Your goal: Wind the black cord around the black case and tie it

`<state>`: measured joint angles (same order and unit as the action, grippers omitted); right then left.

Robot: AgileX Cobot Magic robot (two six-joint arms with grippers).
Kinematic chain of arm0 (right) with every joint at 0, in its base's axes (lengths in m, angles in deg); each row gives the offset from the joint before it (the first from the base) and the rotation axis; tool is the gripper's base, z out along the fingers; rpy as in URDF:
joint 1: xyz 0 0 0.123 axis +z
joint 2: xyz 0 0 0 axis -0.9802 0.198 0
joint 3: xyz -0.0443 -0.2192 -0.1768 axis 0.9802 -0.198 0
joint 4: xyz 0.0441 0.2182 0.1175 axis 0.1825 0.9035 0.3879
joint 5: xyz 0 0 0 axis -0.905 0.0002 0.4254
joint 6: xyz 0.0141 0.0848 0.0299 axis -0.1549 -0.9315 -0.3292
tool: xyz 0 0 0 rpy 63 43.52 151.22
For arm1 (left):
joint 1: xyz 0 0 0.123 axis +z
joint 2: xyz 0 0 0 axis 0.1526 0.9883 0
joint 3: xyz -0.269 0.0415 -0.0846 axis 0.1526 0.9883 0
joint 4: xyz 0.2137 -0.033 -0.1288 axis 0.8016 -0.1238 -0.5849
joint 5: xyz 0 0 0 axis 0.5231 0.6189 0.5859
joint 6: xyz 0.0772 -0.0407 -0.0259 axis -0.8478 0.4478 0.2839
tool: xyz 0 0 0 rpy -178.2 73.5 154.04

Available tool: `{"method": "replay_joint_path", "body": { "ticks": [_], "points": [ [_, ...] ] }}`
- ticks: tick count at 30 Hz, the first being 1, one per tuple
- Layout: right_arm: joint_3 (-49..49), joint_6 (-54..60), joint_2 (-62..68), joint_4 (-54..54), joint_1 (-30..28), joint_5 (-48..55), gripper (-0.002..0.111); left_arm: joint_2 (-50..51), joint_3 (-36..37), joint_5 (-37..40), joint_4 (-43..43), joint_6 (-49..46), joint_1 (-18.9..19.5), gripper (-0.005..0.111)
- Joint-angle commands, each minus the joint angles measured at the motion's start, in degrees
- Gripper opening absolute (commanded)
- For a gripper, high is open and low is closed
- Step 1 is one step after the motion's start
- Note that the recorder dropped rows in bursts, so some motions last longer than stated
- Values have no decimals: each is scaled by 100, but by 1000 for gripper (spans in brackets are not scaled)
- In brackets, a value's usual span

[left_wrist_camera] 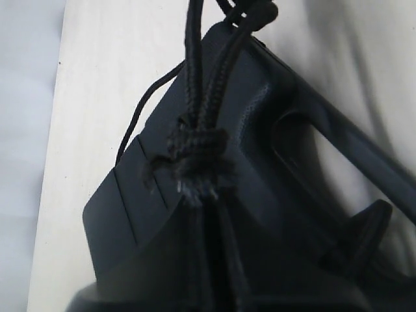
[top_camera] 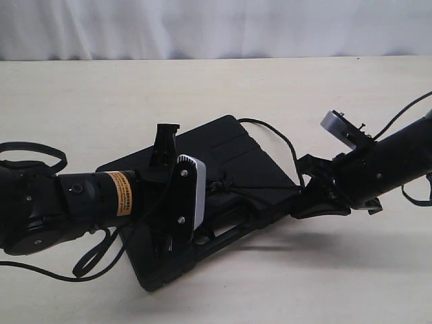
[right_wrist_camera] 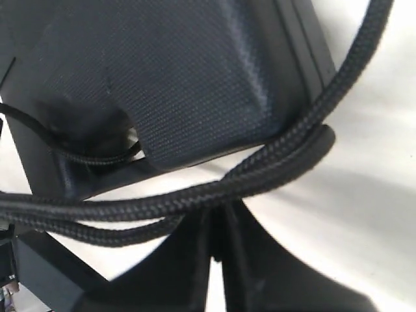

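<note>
While the black case [top_camera: 223, 145] lies mid-frame, the left gripper [top_camera: 214, 190] pinches the black cord [top_camera: 263, 187] at its knot and the right gripper [top_camera: 304, 194] clamps the strands by the case's right edge. Tying stage, I'd say; next, pull apart to cinch.

We find the table [top_camera: 101, 94] open behind the black case [top_camera: 233, 145]. The taut black cord [top_camera: 260, 187] crosses its lid. The left arm [top_camera: 88, 196] and right arm [top_camera: 391, 158] crowd its sides.
</note>
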<state>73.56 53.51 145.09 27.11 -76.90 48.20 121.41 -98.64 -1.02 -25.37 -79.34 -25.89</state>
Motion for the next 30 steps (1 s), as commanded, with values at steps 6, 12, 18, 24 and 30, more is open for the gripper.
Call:
{"method": "replay_joint_path", "body": {
  "ticks": [6, 12, 18, 24, 30],
  "points": [
    [1292, -127, -446, 15, -25, 714, 4, 16, -21, -14, -474, 407, 2, 0],
    [2333, -365, -446, -26, 305, 1033, 4, 16, -21, -90, -1821, 408, 2, 0],
    [3096, -503, -371, -26, 990, 1105, 4, 16, -21, -108, -2055, 408, 2, 0],
    [3271, -527, -241, -43, 1399, 1187, 4, 16, -21, -108, -2754, 408, 2, 0],
    [3271, -527, -241, -158, 1511, 1197, 4, 16, -21, -153, -4147, 408, 2, 0]
  ]
}}
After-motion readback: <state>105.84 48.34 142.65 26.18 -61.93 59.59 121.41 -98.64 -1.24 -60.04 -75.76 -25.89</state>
